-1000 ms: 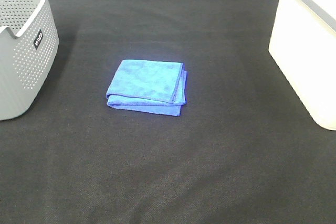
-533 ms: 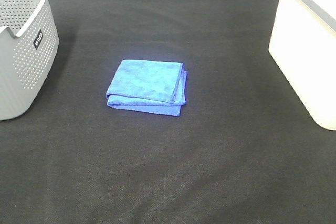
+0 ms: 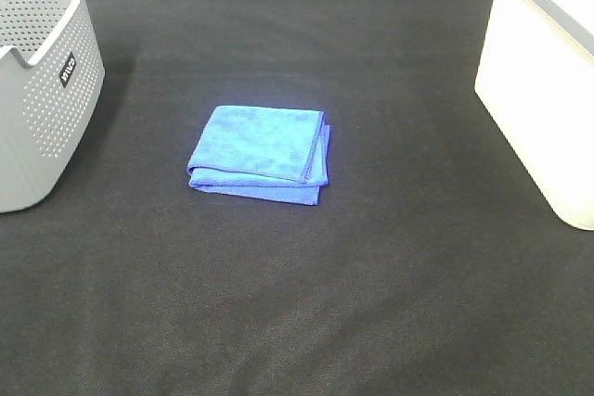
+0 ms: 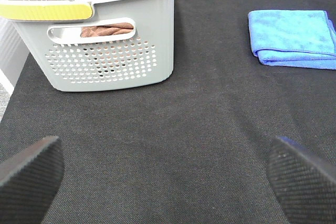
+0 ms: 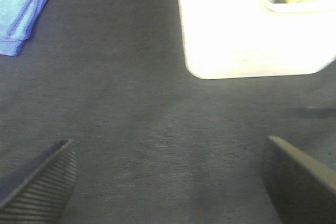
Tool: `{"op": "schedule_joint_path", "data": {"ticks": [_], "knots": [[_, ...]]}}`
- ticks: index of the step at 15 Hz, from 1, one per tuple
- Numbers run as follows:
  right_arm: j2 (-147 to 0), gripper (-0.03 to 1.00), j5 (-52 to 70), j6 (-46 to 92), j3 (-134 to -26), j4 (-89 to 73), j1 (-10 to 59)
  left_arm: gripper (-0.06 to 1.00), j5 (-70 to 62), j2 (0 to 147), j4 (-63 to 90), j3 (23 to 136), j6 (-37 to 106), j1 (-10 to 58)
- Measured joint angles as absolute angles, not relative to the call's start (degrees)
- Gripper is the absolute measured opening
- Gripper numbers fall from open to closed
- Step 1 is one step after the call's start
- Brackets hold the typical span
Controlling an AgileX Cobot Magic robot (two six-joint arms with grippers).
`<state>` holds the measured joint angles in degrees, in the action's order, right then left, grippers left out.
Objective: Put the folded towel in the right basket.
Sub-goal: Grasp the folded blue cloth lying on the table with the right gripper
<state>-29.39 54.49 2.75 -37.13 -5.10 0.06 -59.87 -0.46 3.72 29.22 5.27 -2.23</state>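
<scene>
Stage: pick not begun | folded towel (image 3: pixel 260 155) flat on bench (image 3: pixel 371 303), between left basket (image 3: pixel 42 90) and right basket (image 3: pixel 538 99), touching neither | left tool (image 4: pixel 167 177), right tool (image 5: pixel 168 179) both spread wide, empty, which I judge is readiness for approach

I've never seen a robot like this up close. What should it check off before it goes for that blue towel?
1. Blue towel folded and lying flat on the black cloth: ok.
2. Way from the towel to the white basket free of obstacles: ok.
3. Right tool open and holding nothing: ok.
4. Left tool open and away from the towel: ok.
5. Room inside the white basket: cannot tell, its inside is hidden in every view.
6. Towel gripped: not ok, neither tool touches it.
</scene>
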Motion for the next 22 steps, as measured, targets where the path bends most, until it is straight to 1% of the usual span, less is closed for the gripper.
{"op": "schedule_joint_path", "data": {"ticks": [1,2,3,5,7,9,10,13,16,18,22], "knots": [[-39.0,0.91,55.8,2.6,-42.5,-6.8,0.1,0.98,-59.9,-0.5,3.7,29.2,5.3,-2.2],[-54.5,0.91,60.6,2.7,-52.6,-9.1,0.1,0.98,-59.9,-0.5,3.7,29.2,5.3,-2.2],[-63.1,0.91,63.3,3.0,-58.8,-10.4,0.1,0.98,-59.9,-0.5,3.7,29.2,5.3,-2.2],[-77.1,0.91,68.2,3.0,-70.6,-13.3,0.1,0.98,-59.9,-0.5,3.7,29.2,5.3,-2.2],[-86.5,0.91,69.0,3.1,-79.5,-17.8,0.1,0.98,-59.9,-0.5,3.7,29.2,5.3,-2.2],[-92.2,0.91,69.2,3.4,-85.0,-23.8,0.2,0.98,-59.9,-0.5,3.7,29.2,5.3,-2.2],[-96.5,0.91,69.3,3.3,-88.6,-28.2,2.1,0.98,-59.9,-0.5,3.7,29.2,5.3,-2.2],[-107.7,0.91,65.5,2.4,-95.6,-31.7,10.0,0.98,-59.9,-0.5,3.7,29.2,5.3,-2.2],[-120.8,0.91,61.7,1.9,-102.5,-35.4,15.1,0.98,-59.9,-0.5,3.7,29.2,5.3,-2.2],[-127.5,0.91,59.0,1.7,-105.7,-36.0,16.9,0.98,-59.9,-0.5,3.7,29.2,5.3,-2.2],[-135.1,0.91,54.9,1.1,-106.6,-36.7,17.2,0.98,-59.9,-0.5,3.7,29.2,5.3,-2.2]]}}
